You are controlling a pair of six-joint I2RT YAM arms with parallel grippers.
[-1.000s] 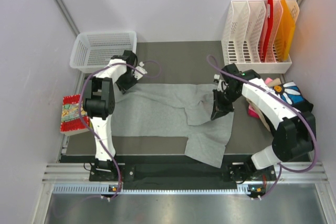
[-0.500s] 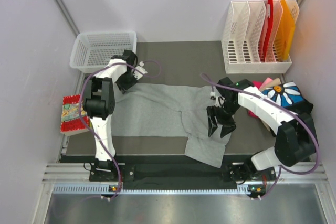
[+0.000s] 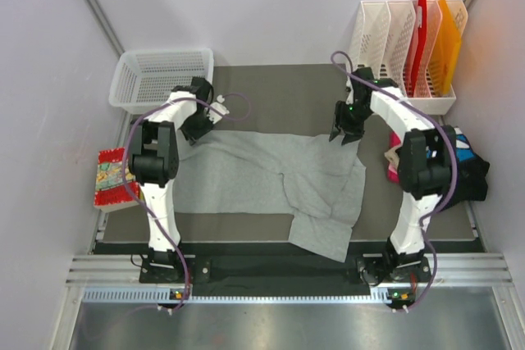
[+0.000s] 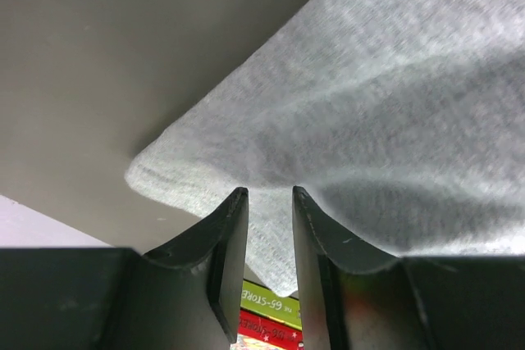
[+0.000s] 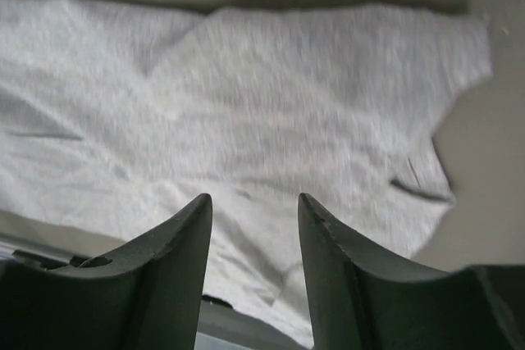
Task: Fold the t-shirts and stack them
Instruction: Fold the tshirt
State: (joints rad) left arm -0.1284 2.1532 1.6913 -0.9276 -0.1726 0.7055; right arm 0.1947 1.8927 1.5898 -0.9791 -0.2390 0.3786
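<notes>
A light grey t-shirt [image 3: 262,178] lies spread across the dark mat, its right part folded over and one end hanging toward the near edge. My left gripper [image 3: 197,130] is slightly open at the shirt's far-left corner; in the left wrist view the grey cloth [image 4: 369,104] runs down between the fingers [image 4: 269,194]. My right gripper [image 3: 343,134] hovers open over the shirt's far-right corner, and the right wrist view shows cloth [image 5: 312,96] below the spread fingers [image 5: 253,198]. Other t-shirts, blue-and-white [image 3: 458,143], pink [image 3: 393,172] and black [image 3: 474,179], are piled at the right edge.
A white mesh basket [image 3: 161,78] stands at the back left. A white file rack [image 3: 400,63] with red and orange folders stands at the back right. A colourful box [image 3: 111,178] sits off the mat's left edge.
My right gripper opened, let go of the shirt's right part near the middle, and swung back to the far-right corner. The released cloth lies flat. The left arm has not moved.
</notes>
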